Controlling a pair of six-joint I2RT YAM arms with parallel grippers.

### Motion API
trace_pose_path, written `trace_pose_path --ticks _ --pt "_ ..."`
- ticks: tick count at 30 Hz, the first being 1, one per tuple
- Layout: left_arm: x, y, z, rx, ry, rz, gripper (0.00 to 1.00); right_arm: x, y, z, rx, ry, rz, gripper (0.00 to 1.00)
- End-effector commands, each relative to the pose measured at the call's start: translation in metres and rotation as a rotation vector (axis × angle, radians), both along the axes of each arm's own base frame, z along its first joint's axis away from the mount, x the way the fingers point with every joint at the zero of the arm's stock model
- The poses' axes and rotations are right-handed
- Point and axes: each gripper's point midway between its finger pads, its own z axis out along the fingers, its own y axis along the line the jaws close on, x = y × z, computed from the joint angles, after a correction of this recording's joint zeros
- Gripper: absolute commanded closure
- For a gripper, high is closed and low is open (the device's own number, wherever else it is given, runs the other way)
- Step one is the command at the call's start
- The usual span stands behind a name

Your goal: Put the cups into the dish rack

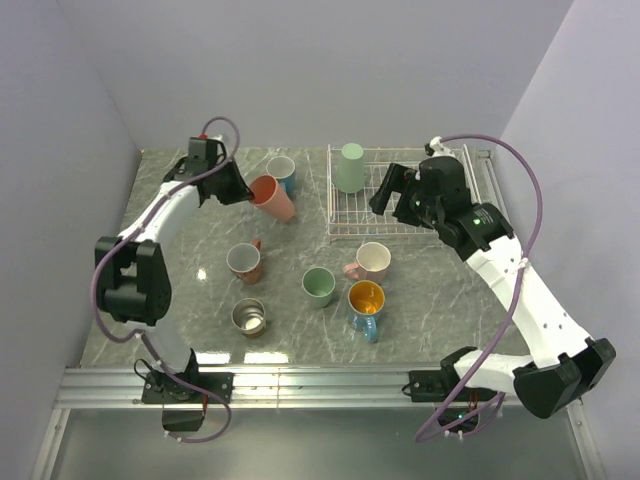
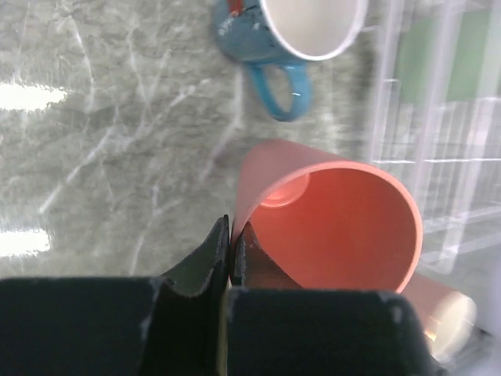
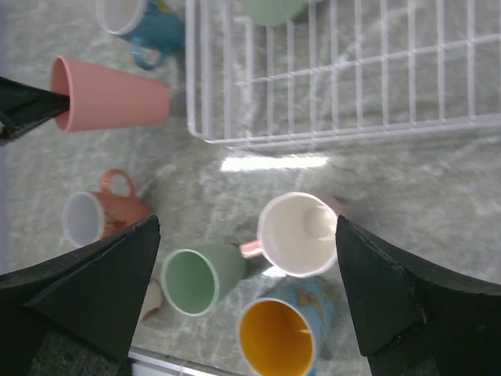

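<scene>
The marble-patterned tabletop [image 1: 285,255] is smooth and glossy. The dish rack [image 3: 313,139] is white coated wire; the steel cup [image 1: 248,318] gleams, the salmon pink cup [image 2: 337,227] looks matt.

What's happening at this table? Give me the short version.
Two robot arms are loading cups into a dish rack. The left gripper is shut on the rim of a salmon pink cup, which is tipped on its side beside a blue mug. The right gripper hangs open at the front of the rack. One mint green cup stands in the rack. The rest, among them a steel cup and a brown mug, sit on the table.
</scene>
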Motion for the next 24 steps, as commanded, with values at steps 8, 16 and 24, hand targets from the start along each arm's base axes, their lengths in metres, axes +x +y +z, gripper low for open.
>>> trace_pose_path --ticks 8,16,24 --pt "-0.042 -0.037 0.154 -0.571 -0.325 -0.309 0.99 0.011 0.101 0.082 0.458 -0.114 0.391 0.0" --pt "-0.085 -0.054 0.198 -0.785 -0.404 -0.486 0.99 0.024 0.138 0.097 0.734 -0.07 0.498 0.0" --pt "-0.107 -0.056 0.209 -0.852 -0.42 -0.525 0.99 0.031 0.148 0.09 0.805 -0.038 0.509 0.0"
